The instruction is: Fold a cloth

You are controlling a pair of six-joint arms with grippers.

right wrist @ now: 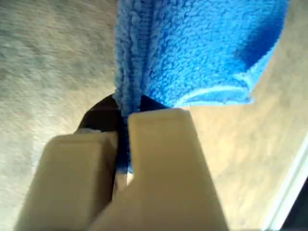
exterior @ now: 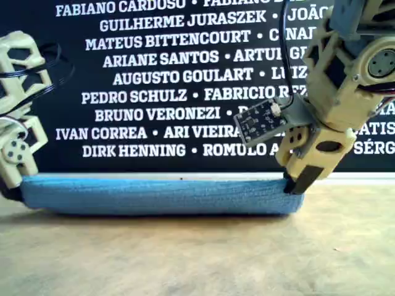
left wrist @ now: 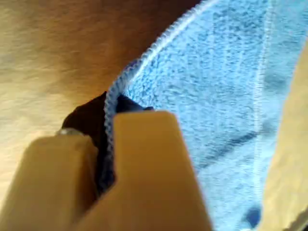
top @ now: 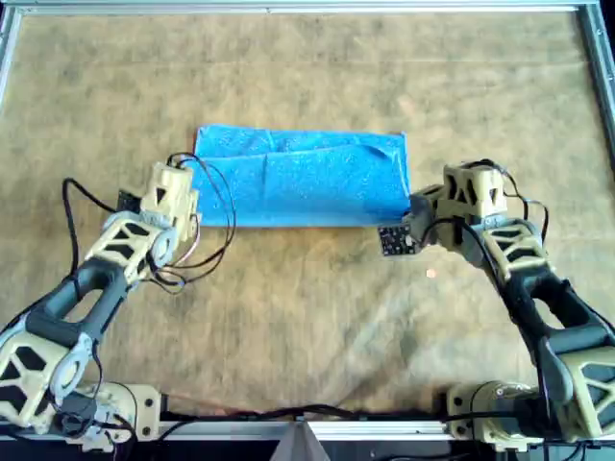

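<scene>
Overhead view: folded cloth point(top: 303, 180) at frame centre (on tan felt point(top: 307, 317)), left gripper point(top: 192, 195) and right gripper point(top: 411, 206) each clamped tight on a lower corner.

Table cover point(top: 307, 317): tan felt, wrinkled, filling the overhead view.
Frame point(top: 288, 8): metal rail, 12 o'clock edge.
Banner point(exterior: 154, 86): black, white names.
</scene>
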